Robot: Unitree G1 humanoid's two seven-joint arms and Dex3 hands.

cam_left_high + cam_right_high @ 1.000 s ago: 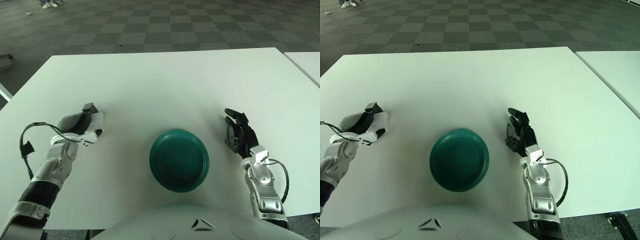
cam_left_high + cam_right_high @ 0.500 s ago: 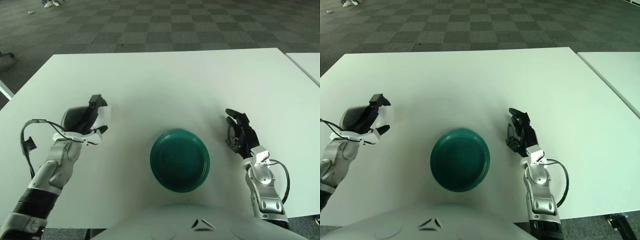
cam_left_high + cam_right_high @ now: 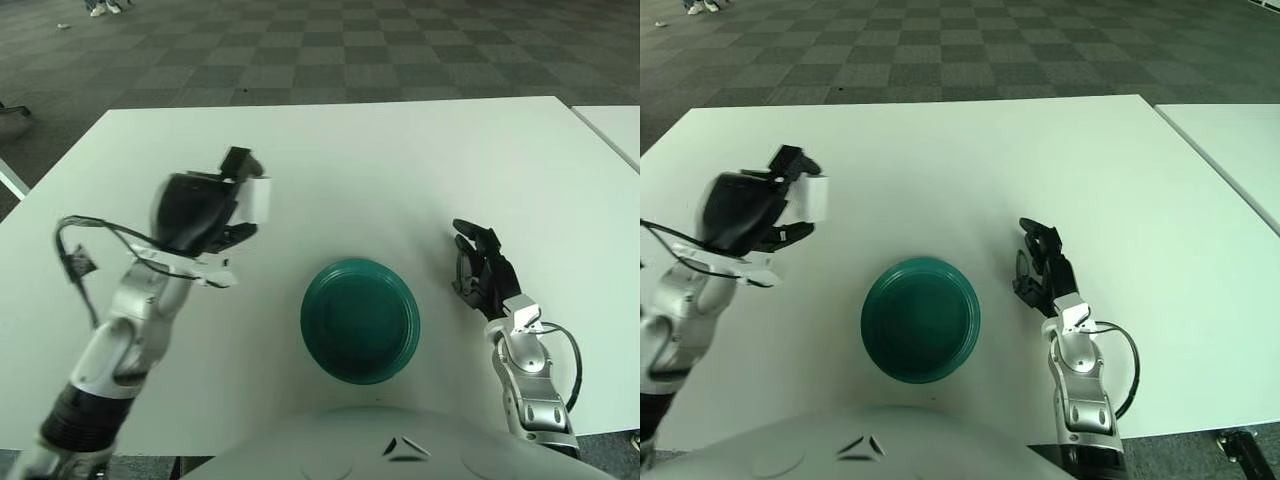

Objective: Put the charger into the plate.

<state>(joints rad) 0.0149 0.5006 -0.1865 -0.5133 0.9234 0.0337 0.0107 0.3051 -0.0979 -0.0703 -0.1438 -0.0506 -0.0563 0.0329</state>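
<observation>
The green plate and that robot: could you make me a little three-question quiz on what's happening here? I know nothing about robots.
1. True or false: the charger already lies in the green plate.
2. Which hand grips the charger? A) left hand B) right hand
3. Fill in: the plate sits on the white ____.

Key:
1. False; it is held up, to the plate's left.
2. A; the right hand rests on the table beside the plate.
3. table

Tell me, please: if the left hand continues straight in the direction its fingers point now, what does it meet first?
The left hand, holding the white charger, points right and away, passing behind the green plate. Only bare table seems ahead, though depth is uncertain.
</observation>
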